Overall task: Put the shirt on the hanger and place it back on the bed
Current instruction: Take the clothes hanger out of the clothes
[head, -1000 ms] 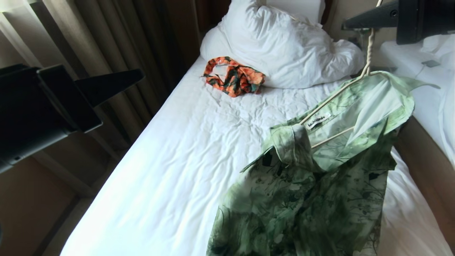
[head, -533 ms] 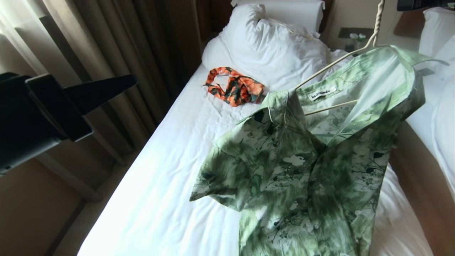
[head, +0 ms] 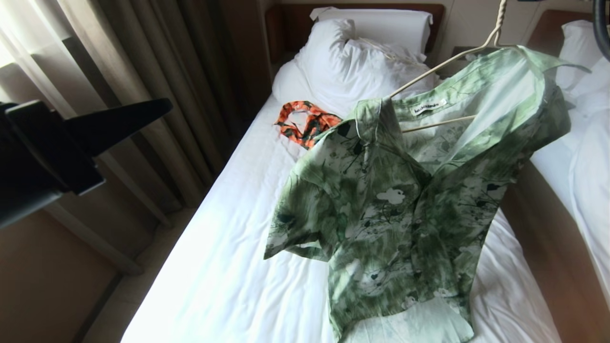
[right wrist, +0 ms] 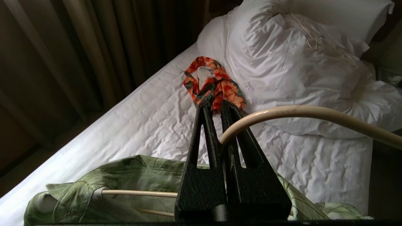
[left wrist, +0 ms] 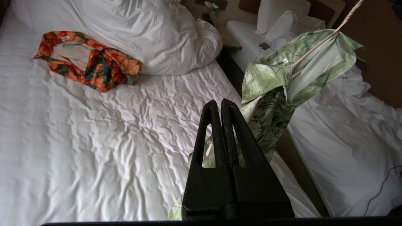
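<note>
The green flowered shirt [head: 405, 205] hangs on the cream wire hanger [head: 429, 76], lifted over the right half of the bed [head: 228, 228]. Its lower hem trails on the sheet near the bed's foot. In the right wrist view my right gripper [right wrist: 216, 106] is shut on the hanger's curved hook [right wrist: 298, 113], with the shirt's collar [right wrist: 125, 175] just below; this gripper is above the head view's top edge. My left gripper [head: 169, 102] hovers beside the bed's left edge, shut [left wrist: 220, 102] with nothing in it, apart from the shirt [left wrist: 276, 91].
An orange-and-teal garment [head: 305, 121] lies by the white pillow and duvet [head: 362, 62] at the headboard. Curtains [head: 143, 57] hang along the left. A second white bed [head: 586, 143] stands right, past a wooden side panel [head: 538, 228].
The whole head view has shifted as the camera moved. The right gripper has gone out past its top edge with the hanger; the shirt hangs higher and its left sleeve has dropped free.
</note>
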{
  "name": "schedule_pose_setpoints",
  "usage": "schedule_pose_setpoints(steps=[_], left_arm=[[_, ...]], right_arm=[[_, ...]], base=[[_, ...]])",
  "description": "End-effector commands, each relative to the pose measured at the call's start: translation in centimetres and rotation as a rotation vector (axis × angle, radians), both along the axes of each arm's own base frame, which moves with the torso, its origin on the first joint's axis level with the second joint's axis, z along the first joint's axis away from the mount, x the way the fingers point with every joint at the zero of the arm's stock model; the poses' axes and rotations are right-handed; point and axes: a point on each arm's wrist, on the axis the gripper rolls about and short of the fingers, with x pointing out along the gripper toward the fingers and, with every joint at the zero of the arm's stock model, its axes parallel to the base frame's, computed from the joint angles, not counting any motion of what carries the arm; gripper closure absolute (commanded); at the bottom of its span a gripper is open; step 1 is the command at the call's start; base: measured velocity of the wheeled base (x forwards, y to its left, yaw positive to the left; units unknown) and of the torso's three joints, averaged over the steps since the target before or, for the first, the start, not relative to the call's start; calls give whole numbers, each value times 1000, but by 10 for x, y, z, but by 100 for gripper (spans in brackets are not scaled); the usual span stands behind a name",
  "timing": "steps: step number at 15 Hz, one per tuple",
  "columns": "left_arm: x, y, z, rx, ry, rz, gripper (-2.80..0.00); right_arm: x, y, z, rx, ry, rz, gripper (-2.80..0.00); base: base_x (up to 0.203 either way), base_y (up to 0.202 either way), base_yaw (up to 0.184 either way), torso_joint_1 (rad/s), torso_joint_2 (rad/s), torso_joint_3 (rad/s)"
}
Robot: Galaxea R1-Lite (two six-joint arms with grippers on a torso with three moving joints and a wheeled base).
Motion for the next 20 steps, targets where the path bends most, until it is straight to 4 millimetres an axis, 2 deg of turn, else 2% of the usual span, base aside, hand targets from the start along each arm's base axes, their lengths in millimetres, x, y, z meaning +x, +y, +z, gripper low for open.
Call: schedule_pose_setpoints(steps=[1, 6, 13, 20], left_arm=[[-2, 2, 2, -11, -9, 3, 0], [-3, 3, 1, -9, -7, 3, 0], [-10, 8, -7, -4, -1, 2, 0], [-18, 16, -34, 29, 47, 17, 0]], right_arm=[[4, -1, 0, 4, -15, -11, 0], [2, -3, 1, 12, -20, -12, 0], [6, -2, 13, 102, -143, -76, 0], [3, -3, 15, 112, -153, -75, 0]], base=[[0, 0, 0, 156, -345, -199], [0, 0, 0, 129, -310, -177], [0, 0, 0, 0, 0, 0], [0, 0, 0, 0, 0, 0]])
